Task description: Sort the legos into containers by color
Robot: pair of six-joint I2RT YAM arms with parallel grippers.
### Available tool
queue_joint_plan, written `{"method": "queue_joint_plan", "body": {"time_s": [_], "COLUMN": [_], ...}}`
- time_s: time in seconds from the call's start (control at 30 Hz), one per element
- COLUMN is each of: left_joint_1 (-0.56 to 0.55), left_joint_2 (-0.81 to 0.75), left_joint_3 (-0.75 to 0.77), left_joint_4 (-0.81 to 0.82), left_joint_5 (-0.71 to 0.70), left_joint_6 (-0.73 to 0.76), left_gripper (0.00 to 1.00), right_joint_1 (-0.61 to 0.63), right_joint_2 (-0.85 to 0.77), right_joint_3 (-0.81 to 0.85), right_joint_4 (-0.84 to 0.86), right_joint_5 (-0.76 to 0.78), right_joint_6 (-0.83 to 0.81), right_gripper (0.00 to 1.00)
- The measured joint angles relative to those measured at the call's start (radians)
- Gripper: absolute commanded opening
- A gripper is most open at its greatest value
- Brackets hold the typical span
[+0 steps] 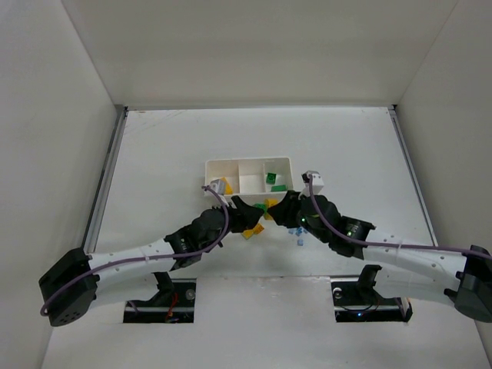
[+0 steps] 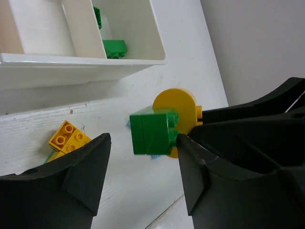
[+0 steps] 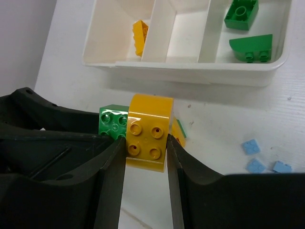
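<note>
My right gripper (image 3: 146, 140) is shut on a yellow rounded lego (image 3: 147, 129) with a green lego (image 3: 112, 121) stuck to its left side, held just in front of the white tray (image 3: 190, 74). My left gripper (image 2: 143, 139) is open, its fingertips either side of that green lego (image 2: 151, 131); its right fingertip (image 2: 183, 143) touches the lego. In the top view the grippers (image 1: 247, 212) (image 1: 283, 207) meet below the tray (image 1: 211, 165). The left compartment holds a yellow lego (image 3: 138, 36), the right one green legos (image 3: 241, 14).
Several pale blue legos (image 3: 251, 147) lie on the table below my right gripper. A loose yellow lego (image 2: 69, 138) lies on a green one (image 2: 49, 155) near my left finger. Another yellow piece (image 3: 179, 131) sits behind the held one. White walls enclose the table.
</note>
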Motion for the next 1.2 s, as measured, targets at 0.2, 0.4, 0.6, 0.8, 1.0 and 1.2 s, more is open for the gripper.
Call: {"method": "queue_joint_plan", "body": {"time_s": [0.2,0.4,0.6,0.8,1.0,1.2], "left_joint_1": [0.01,0.017,0.026,0.091,0.161,0.176], "left_joint_2": [0.026,0.039,-0.006,-0.196,-0.447,-0.632], "left_joint_3": [0.0,0.0,-0.016,-0.089,-0.131,-0.115], "left_joint_4": [0.04,0.079,0.082,0.037,-0.13,-0.298], "left_joint_5": [0.007,0.003,-0.009,-0.009,-0.012,-0.013], "left_joint_6": [-0.007,-0.01,-0.004,-0.001,0.0,0.006], "left_gripper": [0.41,0.21,0.13,0.12,0.12,0.13], "right_joint_1": [0.0,-0.018,-0.057,-0.119,-0.166,-0.161], "right_joint_2": [0.005,0.014,0.014,-0.003,0.068,0.349], "right_joint_3": [-0.02,-0.031,-0.037,-0.036,0.045,0.259], "right_joint_4": [0.024,0.063,0.101,0.136,0.136,0.143], "right_joint_5": [-0.034,-0.074,-0.133,-0.215,-0.235,-0.236], "right_joint_6": [0.012,0.025,0.04,0.05,0.031,-0.023], "right_gripper": [0.26,0.26,0.26,0.26,0.27,0.28]}}
